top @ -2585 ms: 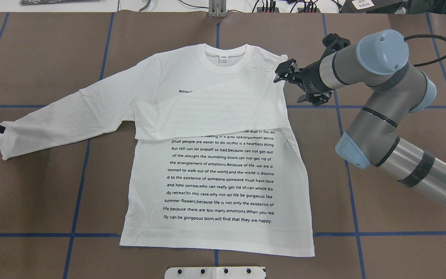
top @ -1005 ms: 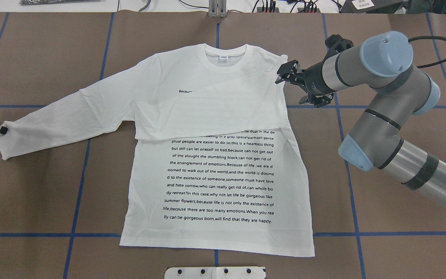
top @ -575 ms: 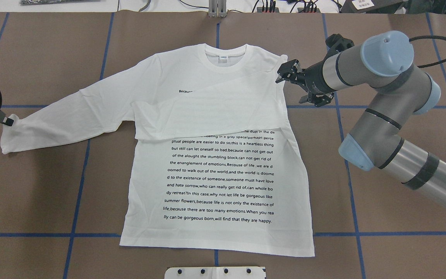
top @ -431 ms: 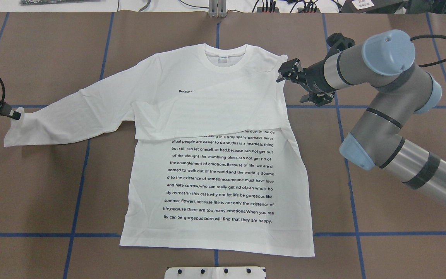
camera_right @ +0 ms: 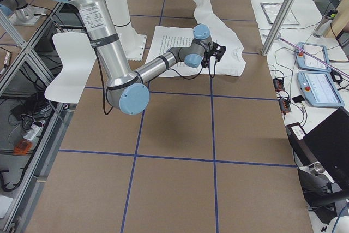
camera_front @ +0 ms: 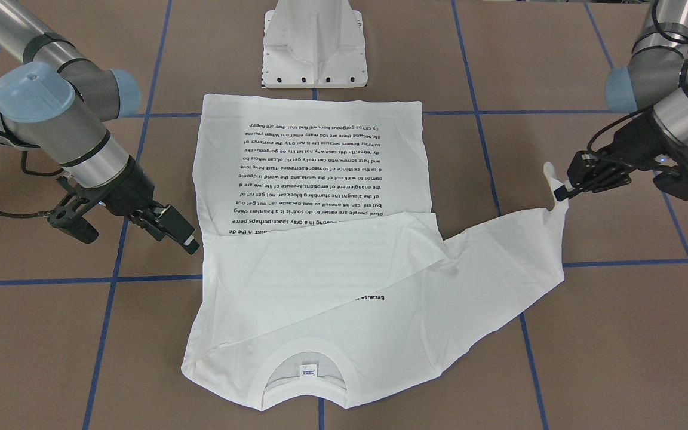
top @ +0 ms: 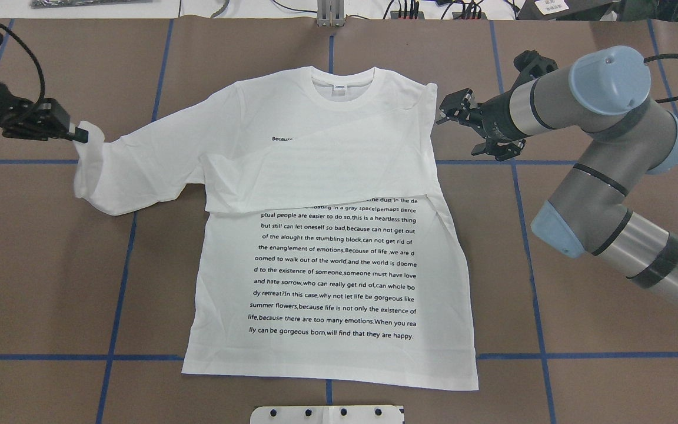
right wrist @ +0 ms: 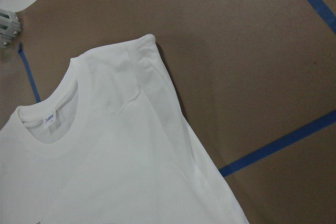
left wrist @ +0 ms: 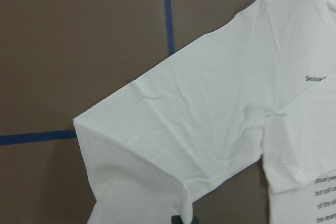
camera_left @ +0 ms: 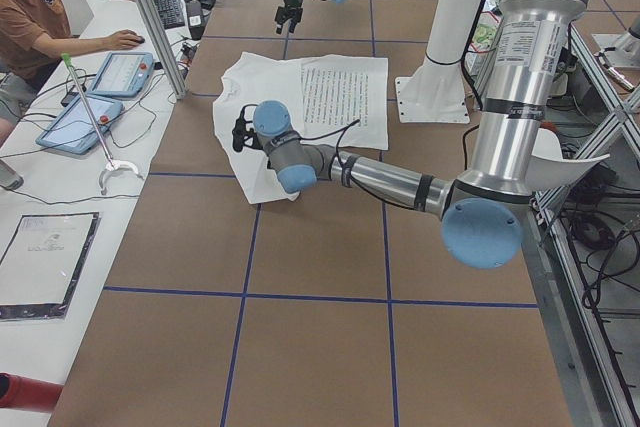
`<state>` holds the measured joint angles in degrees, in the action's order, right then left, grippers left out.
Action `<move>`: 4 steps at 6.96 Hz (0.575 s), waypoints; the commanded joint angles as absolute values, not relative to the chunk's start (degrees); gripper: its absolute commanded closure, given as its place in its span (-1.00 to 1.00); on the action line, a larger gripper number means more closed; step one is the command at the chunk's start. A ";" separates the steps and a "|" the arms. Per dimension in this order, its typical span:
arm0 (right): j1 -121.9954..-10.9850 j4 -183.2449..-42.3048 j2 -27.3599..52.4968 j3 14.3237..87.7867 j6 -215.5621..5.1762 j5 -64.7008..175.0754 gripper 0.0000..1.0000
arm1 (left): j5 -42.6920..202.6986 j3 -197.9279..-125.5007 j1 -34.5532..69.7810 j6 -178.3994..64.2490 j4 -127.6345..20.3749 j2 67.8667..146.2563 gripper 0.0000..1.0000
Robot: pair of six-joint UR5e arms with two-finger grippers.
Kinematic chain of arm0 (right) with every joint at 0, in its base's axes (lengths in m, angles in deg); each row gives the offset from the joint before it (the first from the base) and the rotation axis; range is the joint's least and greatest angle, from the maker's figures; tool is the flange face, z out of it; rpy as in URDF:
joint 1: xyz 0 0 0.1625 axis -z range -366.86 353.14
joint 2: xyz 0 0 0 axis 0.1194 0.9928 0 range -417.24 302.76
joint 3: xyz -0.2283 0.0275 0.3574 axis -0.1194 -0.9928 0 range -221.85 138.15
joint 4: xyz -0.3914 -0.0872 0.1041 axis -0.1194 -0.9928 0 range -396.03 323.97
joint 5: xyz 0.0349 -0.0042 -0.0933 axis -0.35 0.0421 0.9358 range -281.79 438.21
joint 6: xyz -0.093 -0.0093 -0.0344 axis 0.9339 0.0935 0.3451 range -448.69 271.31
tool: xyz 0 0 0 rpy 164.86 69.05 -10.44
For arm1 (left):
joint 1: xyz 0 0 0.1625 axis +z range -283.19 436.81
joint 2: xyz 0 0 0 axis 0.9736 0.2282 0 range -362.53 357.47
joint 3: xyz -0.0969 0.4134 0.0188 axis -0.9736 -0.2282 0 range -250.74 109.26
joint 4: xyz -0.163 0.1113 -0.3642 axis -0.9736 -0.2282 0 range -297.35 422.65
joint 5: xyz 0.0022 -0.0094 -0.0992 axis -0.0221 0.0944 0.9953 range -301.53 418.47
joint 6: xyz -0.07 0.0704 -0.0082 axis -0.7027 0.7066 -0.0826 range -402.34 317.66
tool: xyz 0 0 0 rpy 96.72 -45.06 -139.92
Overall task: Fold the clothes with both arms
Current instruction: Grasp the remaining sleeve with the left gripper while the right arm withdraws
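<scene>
The white long-sleeved T-shirt [top: 327, 265] lies flat on the brown table, text side up, collar [top: 342, 88] at the far side. One sleeve lies folded across its chest [top: 315, 171]. My left gripper [top: 82, 135] is shut on the cuff of the other sleeve [top: 139, 165] and holds it raised, so the sleeve end hangs bunched. In the front view this gripper [camera_front: 559, 192] pinches the cuff [camera_front: 550, 173]. The left wrist view shows the sleeve [left wrist: 173, 129] below. My right gripper [top: 444, 110] is open and empty, just beside the shirt's shoulder [right wrist: 142, 77], not touching it.
The robot's white pedestal base [camera_front: 314, 48] stands at the near edge by the shirt's hem. Blue tape lines [top: 118, 282] cross the table. A person [camera_left: 40, 7], tablets [camera_left: 80, 122] and an aluminium post [camera_left: 150, 17] are beyond the far edge.
My left gripper closed on the sleeve cuff, lifted it and carried it farther from me and toward the shirt body. My right gripper drew back a little from the shoulder.
</scene>
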<state>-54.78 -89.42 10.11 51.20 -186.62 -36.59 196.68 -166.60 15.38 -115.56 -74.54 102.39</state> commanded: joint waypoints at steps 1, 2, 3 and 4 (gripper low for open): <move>-55.72 -89.29 12.79 51.49 -183.47 -36.31 -0.99 | 181.93 -166.20 23.87 -135.45 -67.14 120.07 1.00; -55.99 -89.29 14.55 51.40 -179.87 -35.88 -0.99 | 180.91 -165.67 24.07 -136.03 -61.51 127.82 1.00; -56.69 -89.20 15.79 51.40 -178.53 -35.96 -0.99 | 180.81 -161.32 24.25 -137.78 -61.37 134.25 1.00; -57.48 -89.20 17.71 51.66 -175.82 -36.31 -0.99 | 177.07 -154.83 27.64 -139.53 -61.28 141.45 1.00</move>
